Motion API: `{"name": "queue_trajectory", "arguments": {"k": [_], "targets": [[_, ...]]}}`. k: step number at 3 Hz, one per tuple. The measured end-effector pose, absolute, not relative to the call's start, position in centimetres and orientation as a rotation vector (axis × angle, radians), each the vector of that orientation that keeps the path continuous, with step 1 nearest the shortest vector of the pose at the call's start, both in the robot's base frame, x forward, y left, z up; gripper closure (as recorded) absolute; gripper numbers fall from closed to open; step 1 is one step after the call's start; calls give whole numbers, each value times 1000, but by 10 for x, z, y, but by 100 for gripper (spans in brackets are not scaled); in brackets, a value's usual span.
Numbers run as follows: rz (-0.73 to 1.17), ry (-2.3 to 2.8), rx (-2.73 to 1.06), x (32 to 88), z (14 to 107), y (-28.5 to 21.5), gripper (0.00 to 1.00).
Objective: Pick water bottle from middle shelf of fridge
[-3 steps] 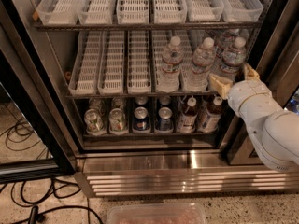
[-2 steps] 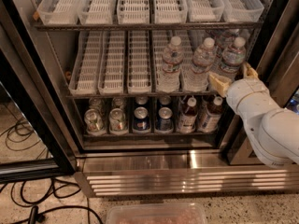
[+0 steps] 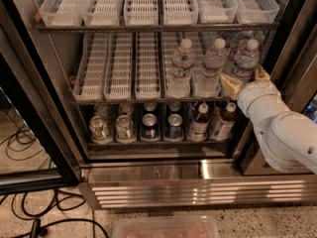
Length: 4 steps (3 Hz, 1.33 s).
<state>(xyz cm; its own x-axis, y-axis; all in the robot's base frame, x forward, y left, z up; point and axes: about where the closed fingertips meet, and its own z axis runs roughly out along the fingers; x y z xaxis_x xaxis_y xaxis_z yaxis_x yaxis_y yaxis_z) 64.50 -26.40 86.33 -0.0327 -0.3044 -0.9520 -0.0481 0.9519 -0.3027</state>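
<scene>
Three water bottles stand at the right of the middle shelf of the fridge: left, middle and right. Each is clear and ribbed, with a white cap and a label band. My gripper is on a white arm that reaches in from the right. It is at the front edge of the middle shelf, at the foot of the right bottle. Its two yellowish fingertips are spread apart, one on each side of that bottle's lower part. The bottle's base is hidden behind the wrist.
The lower shelf holds several soda cans and two brown-drink bottles. The top shelf has white trays. Black door frames stand at left and right. A clear plastic bin and cables lie on the floor.
</scene>
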Motion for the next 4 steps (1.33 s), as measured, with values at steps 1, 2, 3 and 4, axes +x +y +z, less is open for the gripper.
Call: {"name": "queue_trajectory", "arguments": {"k": [1,2,3,4], "targets": [[-222,1598,-267,652,860,-268,38],[-222,1598,-267,652,860,-265,39],[-224,1599,-261,654,859,-265,38],[-222,1600,-256,657,857,-265,55]]}}
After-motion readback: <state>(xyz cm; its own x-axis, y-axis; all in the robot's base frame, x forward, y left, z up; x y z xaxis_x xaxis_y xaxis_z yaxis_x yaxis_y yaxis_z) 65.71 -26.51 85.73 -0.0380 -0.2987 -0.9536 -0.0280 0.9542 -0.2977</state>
